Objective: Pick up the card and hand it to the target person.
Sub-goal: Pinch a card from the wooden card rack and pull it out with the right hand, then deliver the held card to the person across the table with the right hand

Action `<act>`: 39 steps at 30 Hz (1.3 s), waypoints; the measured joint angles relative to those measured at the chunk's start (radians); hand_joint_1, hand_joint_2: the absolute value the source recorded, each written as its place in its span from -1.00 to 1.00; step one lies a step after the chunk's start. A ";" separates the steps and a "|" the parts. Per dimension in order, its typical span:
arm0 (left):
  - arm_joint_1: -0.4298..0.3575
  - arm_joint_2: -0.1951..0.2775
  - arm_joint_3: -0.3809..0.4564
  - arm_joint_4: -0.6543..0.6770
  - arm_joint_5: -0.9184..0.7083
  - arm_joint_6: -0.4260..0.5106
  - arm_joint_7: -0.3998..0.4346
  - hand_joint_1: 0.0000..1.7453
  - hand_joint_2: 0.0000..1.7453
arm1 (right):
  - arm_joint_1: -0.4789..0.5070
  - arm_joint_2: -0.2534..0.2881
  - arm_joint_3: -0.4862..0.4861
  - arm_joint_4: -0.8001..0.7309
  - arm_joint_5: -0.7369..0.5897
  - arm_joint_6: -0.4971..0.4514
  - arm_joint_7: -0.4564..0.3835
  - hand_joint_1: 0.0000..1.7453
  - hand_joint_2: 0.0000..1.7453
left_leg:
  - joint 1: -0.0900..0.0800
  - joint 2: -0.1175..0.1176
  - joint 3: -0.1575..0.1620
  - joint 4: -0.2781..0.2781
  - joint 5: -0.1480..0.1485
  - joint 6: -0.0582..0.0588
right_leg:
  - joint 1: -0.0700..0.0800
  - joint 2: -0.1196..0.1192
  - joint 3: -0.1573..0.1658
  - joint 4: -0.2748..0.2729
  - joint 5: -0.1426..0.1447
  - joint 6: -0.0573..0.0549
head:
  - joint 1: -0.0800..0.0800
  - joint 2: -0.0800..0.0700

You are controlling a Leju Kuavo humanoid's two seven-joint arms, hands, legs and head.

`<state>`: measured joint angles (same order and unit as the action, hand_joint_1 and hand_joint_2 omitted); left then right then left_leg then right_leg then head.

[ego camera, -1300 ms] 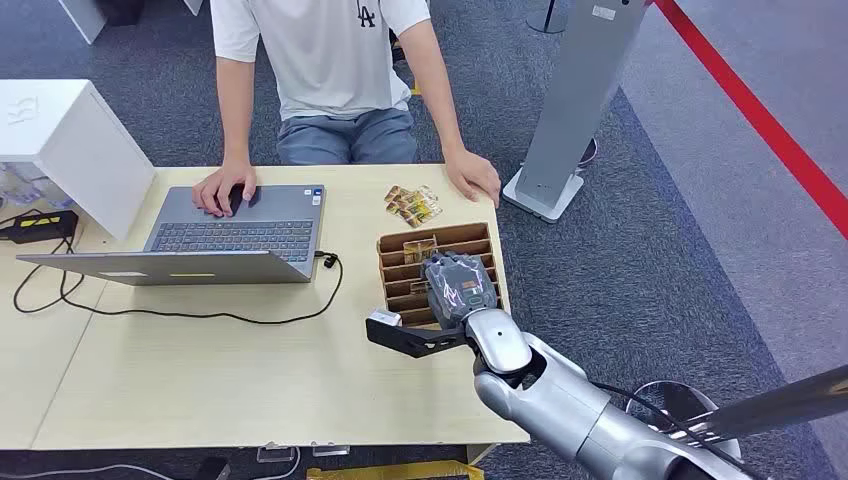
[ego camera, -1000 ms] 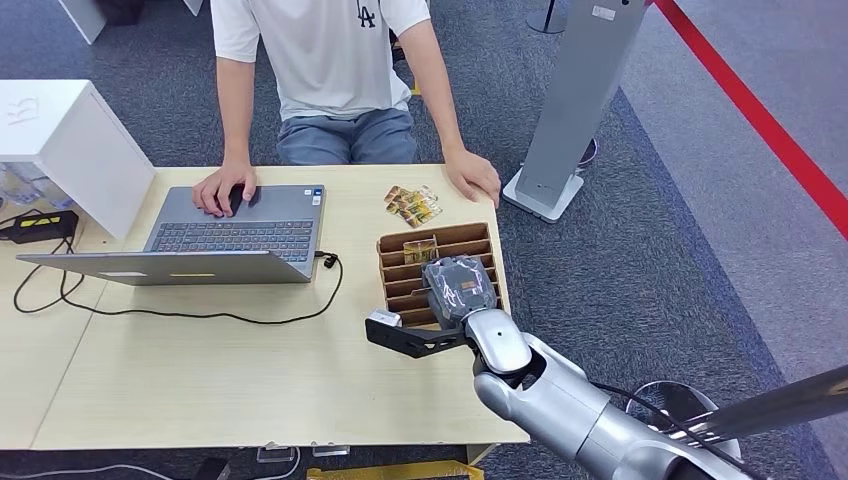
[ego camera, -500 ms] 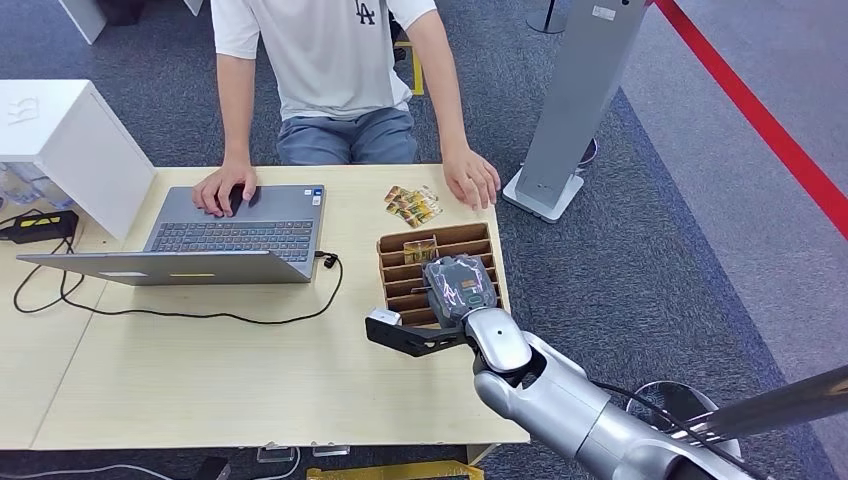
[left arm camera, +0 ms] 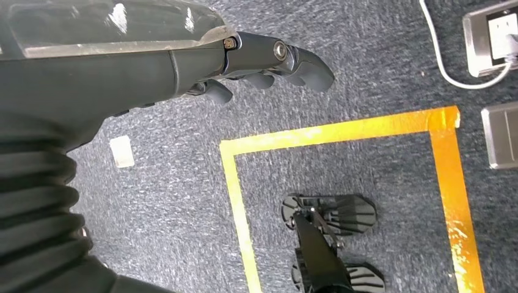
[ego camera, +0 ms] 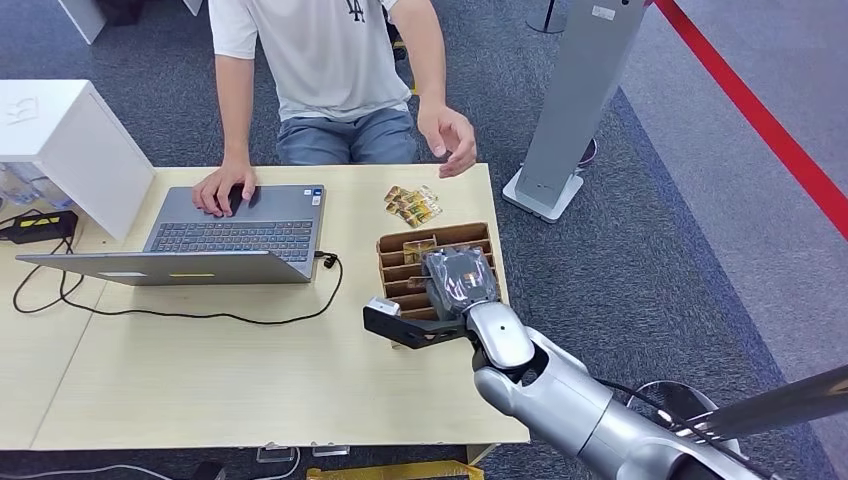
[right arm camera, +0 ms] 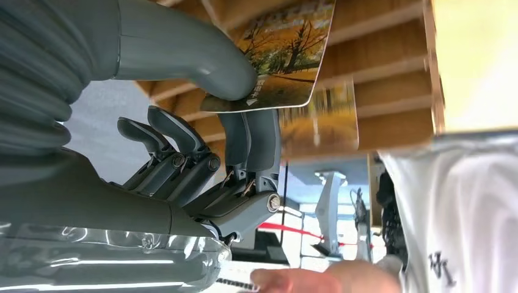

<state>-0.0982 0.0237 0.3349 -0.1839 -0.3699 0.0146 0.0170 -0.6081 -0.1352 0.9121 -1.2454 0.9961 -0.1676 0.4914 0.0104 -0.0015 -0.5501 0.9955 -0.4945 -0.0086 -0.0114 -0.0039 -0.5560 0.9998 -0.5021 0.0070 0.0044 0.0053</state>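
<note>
In the right wrist view my right hand (right arm camera: 201, 152) pinches a card (right arm camera: 287, 49) with an autumn-tree picture between thumb and fingers, just clear of the wooden card rack (right arm camera: 379, 67). A second card (right arm camera: 321, 122) stands blurred in a slot behind it. In the head view my right hand (ego camera: 458, 280) hovers over the rack (ego camera: 398, 272) and hides the held card; one card (ego camera: 419, 249) stands in a far slot. The seated person (ego camera: 320, 60) holds a hand (ego camera: 447, 135) raised above the table's far edge. My left hand (left arm camera: 262, 61) hangs over the floor, fingers loosely extended, holding nothing.
Loose cards (ego camera: 412, 205) lie on the table (ego camera: 200, 380) beyond the rack. A laptop (ego camera: 235, 225) with a black cable (ego camera: 200, 315) sits left of it, under the person's other hand (ego camera: 222, 186). A white box (ego camera: 70, 140) stands far left, a grey stand (ego camera: 575, 100) beside the table's right end.
The person's hand has lifted off the table corner and now hangs in the air, palm turned inward. My right hand has shifted slightly up and left over the rack.
</note>
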 joint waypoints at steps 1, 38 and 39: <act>0.003 0.000 0.000 0.000 0.003 0.003 0.000 -1.00 1.00 | -0.001 -0.006 -0.005 -0.025 -0.001 -0.009 0.007 1.00 1.00 | 0.000 0.000 0.000 0.000 0.000 0.000 | 0.000 0.000 0.000 0.000 0.000 0.000 | 0.000 0.000; 0.030 0.002 0.000 0.000 0.017 -0.006 0.001 -1.00 -1.00 | 0.203 -0.126 -0.255 -0.596 -0.417 -0.128 -0.225 -1.00 1.00 | 0.000 0.000 0.000 0.000 0.000 0.000 | 0.000 0.000 0.000 0.000 0.000 0.000 | -0.001 0.000; 0.030 0.002 0.000 0.000 0.017 -0.002 0.001 -1.00 -1.00 | 0.212 -0.126 -0.264 -0.593 -0.487 -0.131 -0.255 -1.00 1.00 | 0.000 0.000 0.000 0.000 0.000 0.000 | 0.000 0.000 0.000 0.000 0.000 0.000 | -0.001 0.000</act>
<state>-0.0682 0.0259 0.3349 -0.1839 -0.3529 0.0123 0.0177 -0.3961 -0.2609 0.6483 -1.8387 0.5094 -0.2989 0.2363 0.0103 -0.0016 -0.5501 0.9956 -0.4947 -0.0086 -0.0114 -0.0040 -0.5558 0.9994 -0.5022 0.0070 0.0037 0.0053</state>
